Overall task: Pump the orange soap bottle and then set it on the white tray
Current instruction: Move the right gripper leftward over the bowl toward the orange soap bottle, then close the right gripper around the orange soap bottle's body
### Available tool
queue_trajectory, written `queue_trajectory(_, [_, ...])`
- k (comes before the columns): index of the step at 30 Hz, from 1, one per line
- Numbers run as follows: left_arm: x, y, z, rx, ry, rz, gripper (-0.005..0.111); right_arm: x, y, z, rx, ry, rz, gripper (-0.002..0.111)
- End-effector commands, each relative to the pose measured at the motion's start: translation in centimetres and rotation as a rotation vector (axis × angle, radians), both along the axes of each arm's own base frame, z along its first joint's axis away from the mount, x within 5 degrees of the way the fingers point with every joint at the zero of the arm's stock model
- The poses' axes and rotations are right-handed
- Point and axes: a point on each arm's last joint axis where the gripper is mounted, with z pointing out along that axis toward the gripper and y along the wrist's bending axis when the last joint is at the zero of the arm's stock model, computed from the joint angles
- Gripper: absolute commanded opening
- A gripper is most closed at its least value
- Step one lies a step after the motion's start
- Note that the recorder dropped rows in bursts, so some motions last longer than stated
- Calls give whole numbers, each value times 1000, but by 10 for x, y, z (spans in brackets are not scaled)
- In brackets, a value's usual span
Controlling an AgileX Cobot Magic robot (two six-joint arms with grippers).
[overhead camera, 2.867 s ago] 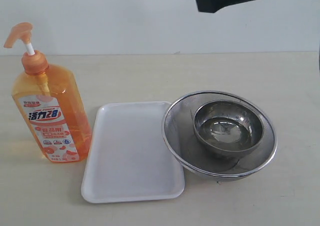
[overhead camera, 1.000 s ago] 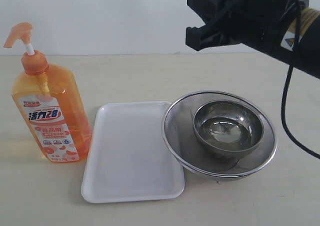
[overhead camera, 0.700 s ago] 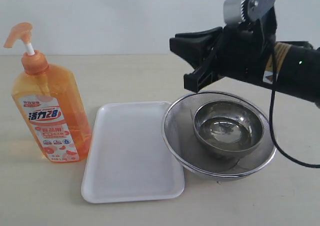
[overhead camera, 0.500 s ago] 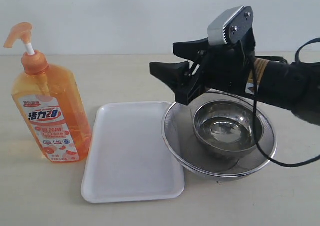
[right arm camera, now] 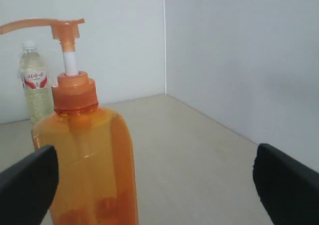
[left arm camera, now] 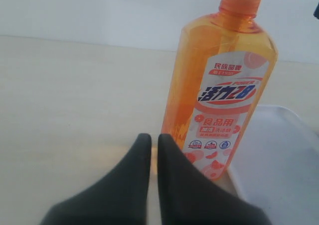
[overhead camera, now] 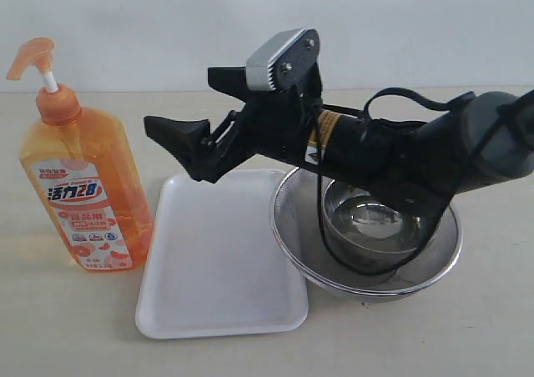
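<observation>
pale tabletop, blank white wall behind, and we saw the right arm doing all the moving. a few seconds earlier only a dark sliver of it showed at the upper edge of the exterior view. since then it had dropped and swept leftward across the steel strainer and the bowl nested inside. now the right gripper hung over the far end of the white tray, aimed at the orange soap bottle.

its jaws were spread wide and carried nothing. through the right wrist view the bottle showed between the two dark fingers, nearer one than the other, with clear air only on its right.

the bottle itself had not budged. it stood upright on the table, just beside the tray's left edge and not on it. its pump head was raised with the white stem showing, so we judged no press had been made yet. tray and strainer sat where they had been all along.

the left gripper waited well above the table near the bottle. its fingers were drawn almost together with only a thin slit between them and nothing in it, and we could not find it in the exterior view.

we read this as the approach closing in: the reach was nearly done, the grasp came next, and the gripper looked to need more travel toward the bottle before it could close on it.
</observation>
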Motion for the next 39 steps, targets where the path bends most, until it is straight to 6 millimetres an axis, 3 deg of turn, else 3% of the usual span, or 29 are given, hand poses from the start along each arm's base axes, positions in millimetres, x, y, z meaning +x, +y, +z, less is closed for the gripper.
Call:
queue_trajectory(1, [0, 0, -1, -3, 1, 2, 5, 3, 19, -4, -57, 4, -6, 97])
queue_trajectory(13, [0, 0, -1, -3, 1, 2, 5, 2, 38, -26, -84, 68, 37, 97])
queue_trajectory(21, [0, 0, -1, -3, 1, 2, 5, -10, 45, -32, -111, 101, 141, 97])
queue_trajectory(28, [0, 0, -1, -3, 1, 2, 5, -18, 52, -31, -106, 89, 170, 97])
queue_trajectory(39, [0, 0, -1, -3, 1, 2, 5, -14, 64, -17, -86, 98, 205, 97])
